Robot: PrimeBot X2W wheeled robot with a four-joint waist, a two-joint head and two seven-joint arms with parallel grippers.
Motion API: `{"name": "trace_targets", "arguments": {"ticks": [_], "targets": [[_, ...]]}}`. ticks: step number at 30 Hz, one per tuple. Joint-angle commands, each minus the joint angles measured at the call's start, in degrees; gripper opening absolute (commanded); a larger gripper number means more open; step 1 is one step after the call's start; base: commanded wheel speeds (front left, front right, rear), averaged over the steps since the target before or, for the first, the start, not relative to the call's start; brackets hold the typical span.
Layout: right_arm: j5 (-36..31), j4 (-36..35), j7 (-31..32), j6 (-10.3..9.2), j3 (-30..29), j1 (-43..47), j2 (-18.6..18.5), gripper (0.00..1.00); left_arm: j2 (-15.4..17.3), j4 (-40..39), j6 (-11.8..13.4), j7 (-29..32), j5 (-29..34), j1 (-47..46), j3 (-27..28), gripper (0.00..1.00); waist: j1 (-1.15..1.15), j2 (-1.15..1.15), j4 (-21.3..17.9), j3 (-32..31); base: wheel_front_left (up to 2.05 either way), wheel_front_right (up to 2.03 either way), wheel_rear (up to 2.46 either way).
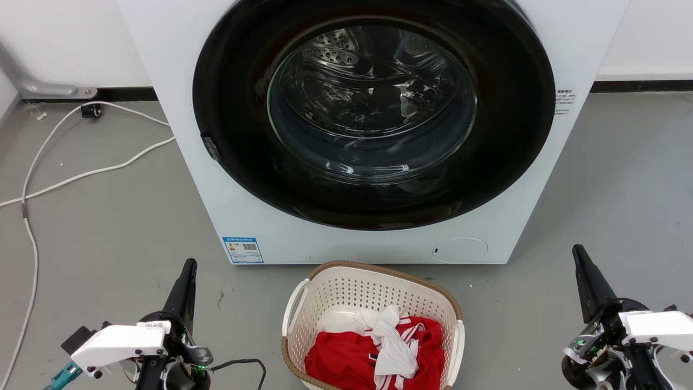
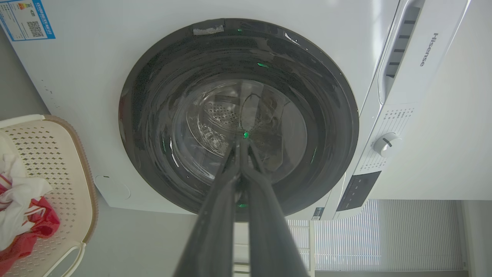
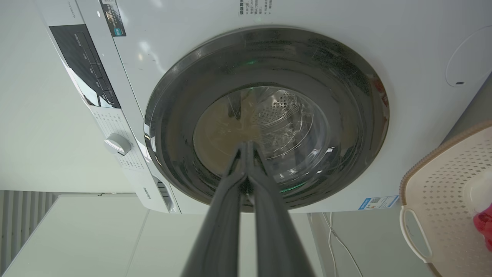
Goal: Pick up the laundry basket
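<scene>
**Head view, approach stage.** The laundry basket (image 1: 379, 295) stands upright on the floor (image 1: 108, 244), midway between the two arms and just in front of the washing machine (image 1: 379, 246), whose round door (image 1: 373, 103) is shut. A red garment (image 1: 346, 357) and a white garment (image 1: 392, 338) lie heaped in the basket's near half. The far half shows bare perforated wall.

The left hand (image 1: 189, 265) lies left of the basket and the right hand (image 1: 578, 250) lies right of it, each well apart from it. Both hands are clenched on nothing, with fingers pointing away toward the machine. The wrist views show each pair of fingers meeting at the tips.

**Judged step:** reaching for the handles; the lift has not begun.
- **Opening and approach:** each hand should first spread its fingers, then travel inward on its own side, the left hand to the left handle (image 1: 292, 306) and the right hand to the right handle (image 1: 460, 338).
- **Grasp:** the handles are thin white loops at the sides of the rim. One finger passed through the loop and closed on the bar would probably hold better than a pinch on the woven-look rim.
- **Lift:** grasping at matching points and raising both hands together should keep the basket level. The load sits toward the near side, so the basket may tip nearward if the hands grasp too far back.
- **Clearance:** the machine's front is close behind the basket, so a straight upward lift looks safest.
</scene>
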Motion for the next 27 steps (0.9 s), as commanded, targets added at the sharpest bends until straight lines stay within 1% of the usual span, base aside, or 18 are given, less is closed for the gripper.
{"name": "trace_targets", "arguments": {"ticks": [1, 27], "targets": [[-0.4, 0.1, 0.2, 0.02, -0.1, -0.7, 0.2, 0.00, 0.0, 0.1, -0.2, 0.1, 0.3, -0.6, 0.2, 0.00, 0.00, 0.00, 0.0, 0.0, 0.00, 0.00, 0.00], [-0.3, 0.1, 0.2, 0.02, -0.2, -0.7, 0.3, 0.00, -0.1, 0.1, -0.2, 0.2, 0.3, -0.6, 0.3, 0.00, 0.00, 0.00, 0.0, 0.0, 0.00, 0.00, 0.00]]}}
